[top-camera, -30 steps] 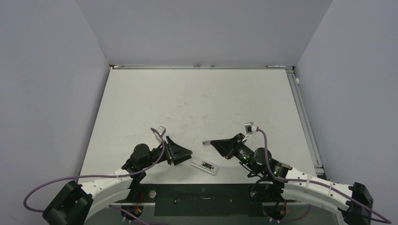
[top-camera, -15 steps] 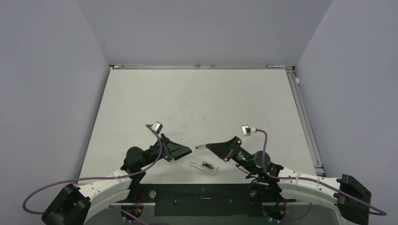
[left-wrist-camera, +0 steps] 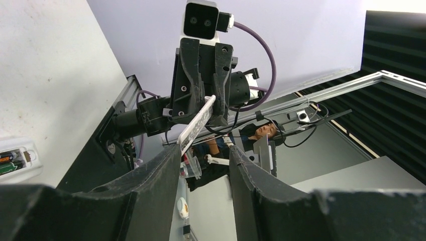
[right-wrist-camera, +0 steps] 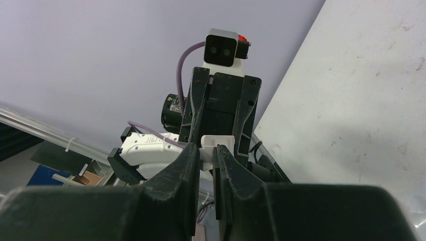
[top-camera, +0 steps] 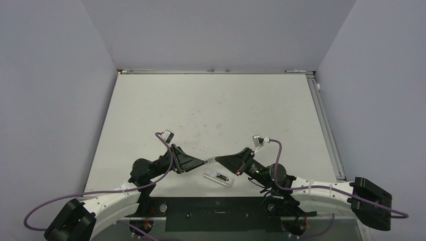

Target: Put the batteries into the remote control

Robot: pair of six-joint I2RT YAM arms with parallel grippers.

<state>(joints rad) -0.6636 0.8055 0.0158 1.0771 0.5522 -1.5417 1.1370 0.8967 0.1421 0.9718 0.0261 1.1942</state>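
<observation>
while the remote control (top-camera: pixel 219 178) lies flat on the worktop (top-camera: pixel 211 105) near its front edge, just below where the two hands meet, its bay faces up and the batteries (left-wrist-camera: pixel 9 161) sit inside it. the right hand (right-wrist-camera: pixel 205 149) pinches a thin white plate (left-wrist-camera: pixel 197 124) by one end and holds it in the air; i judge it to be the bay cover. the left hand (left-wrist-camera: pixel 204 150) is spread, a finger on either side of the plate's free end; whether one brushes it i cannot tell. the plate looks light, stiff and smooth, so it could twist in a narrow pinch. a hold across its flat faces would steady it best. the remote looks light too and may skid when the cover is pressed on, so it wants bracing at its long edges. the left wrist view cuts the remote off at the frame edge, and from above the cells are only dark specks. any catch on the plate is too small to make out.
</observation>
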